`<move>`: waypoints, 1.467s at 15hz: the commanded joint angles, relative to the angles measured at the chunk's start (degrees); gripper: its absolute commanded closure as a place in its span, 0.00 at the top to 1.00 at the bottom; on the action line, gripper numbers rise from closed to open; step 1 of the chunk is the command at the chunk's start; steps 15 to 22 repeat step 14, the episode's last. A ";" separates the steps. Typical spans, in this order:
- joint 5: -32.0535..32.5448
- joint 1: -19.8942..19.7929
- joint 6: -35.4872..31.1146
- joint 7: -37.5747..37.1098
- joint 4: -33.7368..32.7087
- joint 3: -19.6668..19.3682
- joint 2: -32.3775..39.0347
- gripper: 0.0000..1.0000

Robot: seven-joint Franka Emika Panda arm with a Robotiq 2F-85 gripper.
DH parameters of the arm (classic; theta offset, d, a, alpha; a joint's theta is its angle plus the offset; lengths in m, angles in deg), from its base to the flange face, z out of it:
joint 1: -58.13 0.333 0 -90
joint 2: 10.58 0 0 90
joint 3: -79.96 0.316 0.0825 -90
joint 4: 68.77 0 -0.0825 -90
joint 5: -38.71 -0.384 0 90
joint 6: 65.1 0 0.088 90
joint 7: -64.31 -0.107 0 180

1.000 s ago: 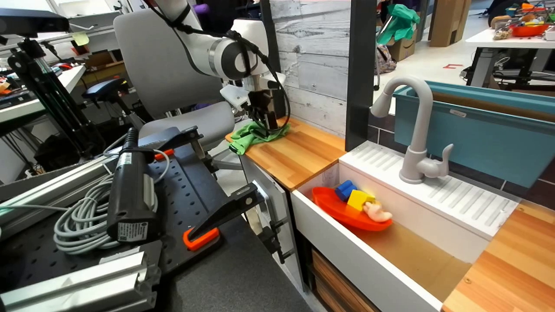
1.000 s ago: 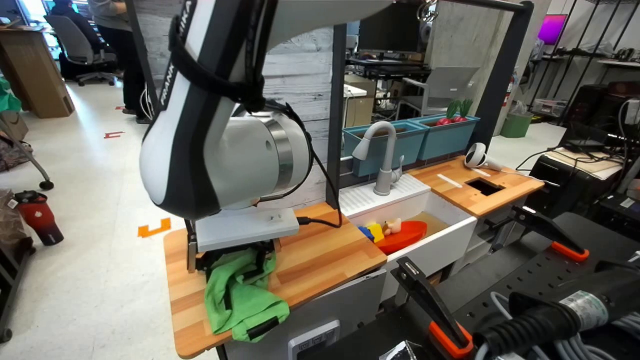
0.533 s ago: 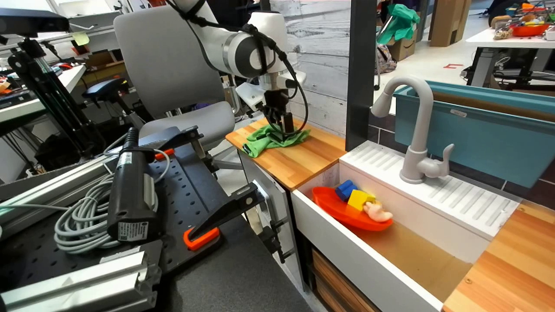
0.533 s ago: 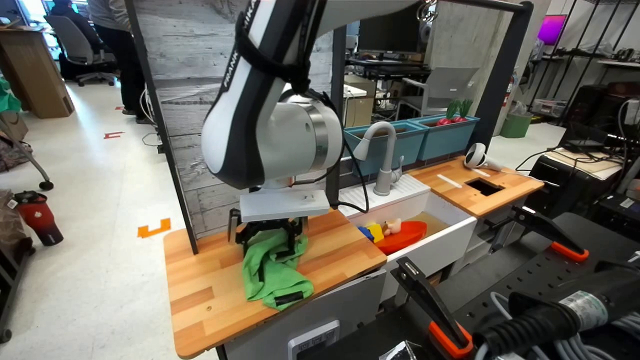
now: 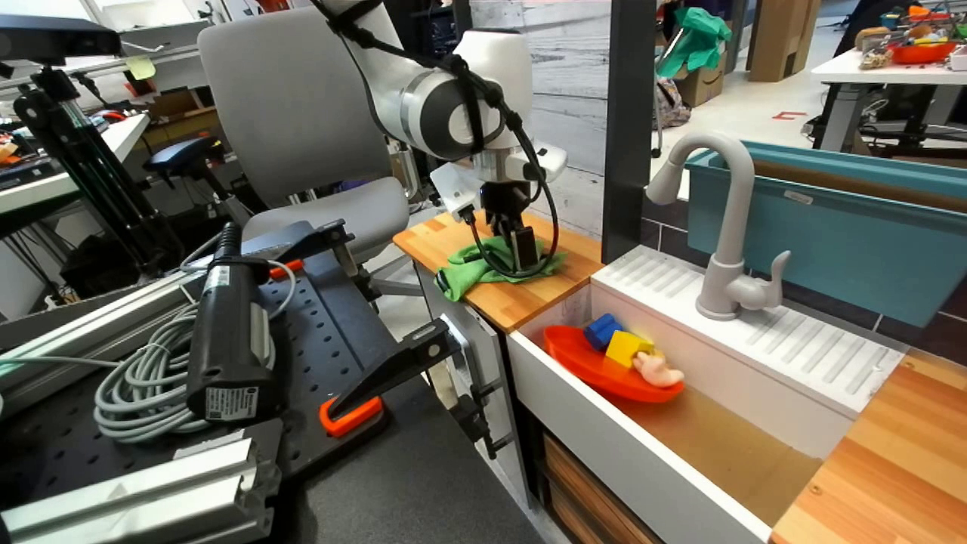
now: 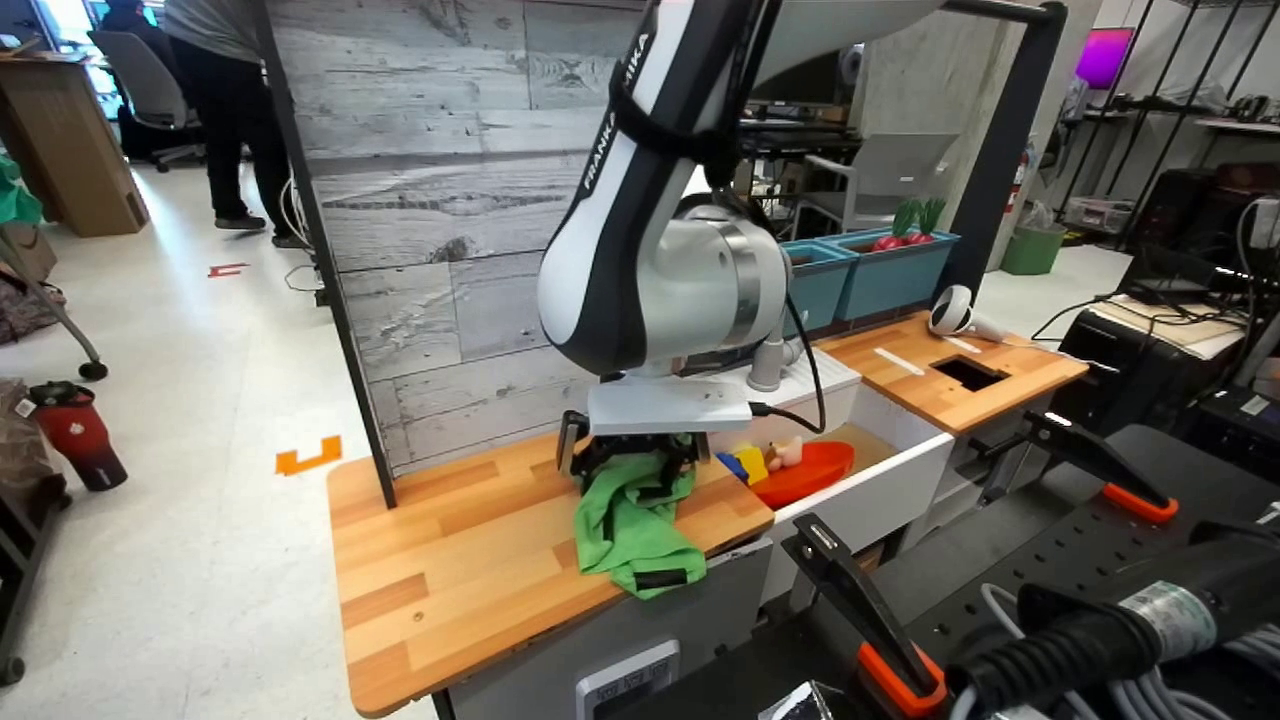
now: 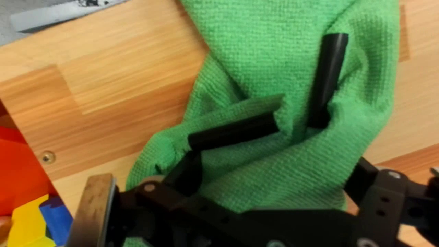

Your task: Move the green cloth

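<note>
The green cloth (image 5: 472, 281) lies bunched on the wooden counter (image 6: 450, 590), with black strips on it. One end hangs over the counter's front edge in an exterior view (image 6: 640, 545). My gripper (image 5: 520, 253) is low over the counter with its fingers down around the cloth. In the wrist view the fingers (image 7: 274, 175) stand wide apart, with the cloth (image 7: 267, 61) bunched between them. The left finger touches the cloth. Wood shows between the right finger and the cloth's lower edge. The fingertips are partly hidden by the cloth.
A sink basin (image 5: 733, 453) adjoins the counter and holds a red boat-shaped thing (image 5: 604, 378) with blue, yellow and pinkish pieces. A grey faucet (image 5: 729, 219) stands behind it. A wood-patterned panel (image 6: 430, 220) rises behind the counter. A black clamp (image 5: 412, 351) sits near the front.
My gripper has moved along the counter toward the sink, and the cloth has slid along with it. The fingers stay around the cloth. A person in the background has shifted.
</note>
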 commanded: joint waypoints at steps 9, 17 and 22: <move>-1.58 -0.94 -5.65 1.10 22.34 4.28 -19.29 1.00; -0.90 -0.06 -4.60 0.58 19.20 3.56 -16.88 1.00; -0.90 -0.06 -4.60 0.58 19.20 3.56 -16.88 1.00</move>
